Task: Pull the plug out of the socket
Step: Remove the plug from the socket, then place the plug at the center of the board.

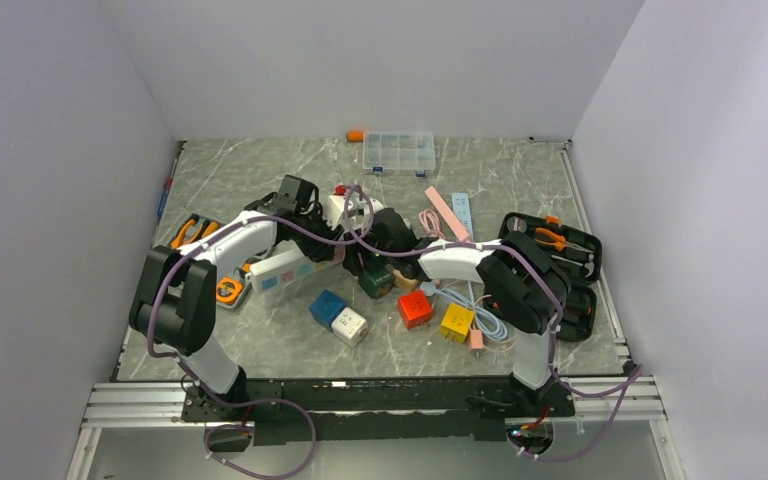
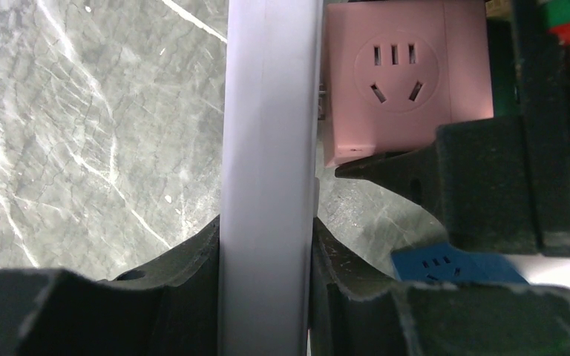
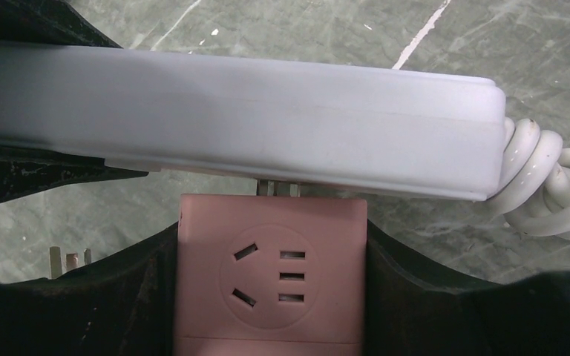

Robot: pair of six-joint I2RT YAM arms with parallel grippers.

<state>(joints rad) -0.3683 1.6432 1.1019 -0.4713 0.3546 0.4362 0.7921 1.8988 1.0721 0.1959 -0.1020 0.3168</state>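
The socket, a long white power strip (image 3: 230, 111), lies on the marble table; in the top view (image 1: 282, 270) its pastel outlet faces show. A pink cube plug (image 3: 271, 274) sits against its side with a small gap, and its metal prongs (image 3: 278, 189) bridge that gap into the strip. My right gripper (image 3: 271, 297) is shut on the pink cube, one finger on each side. My left gripper (image 2: 267, 297) is shut across the strip's white body (image 2: 267, 148). The pink cube (image 2: 404, 74) also shows in the left wrist view, just right of the strip. The strip's coiled white cord (image 3: 557, 185) leaves its right end.
Loose cube plugs lie near the front: blue (image 1: 327, 307), white (image 1: 349, 325), red (image 1: 415, 308), yellow (image 1: 457, 322), green (image 1: 377, 280). A clear organizer box (image 1: 398, 152) stands at the back. A black tool case (image 1: 550, 245) is at the right, orange pliers (image 1: 195, 232) at the left.
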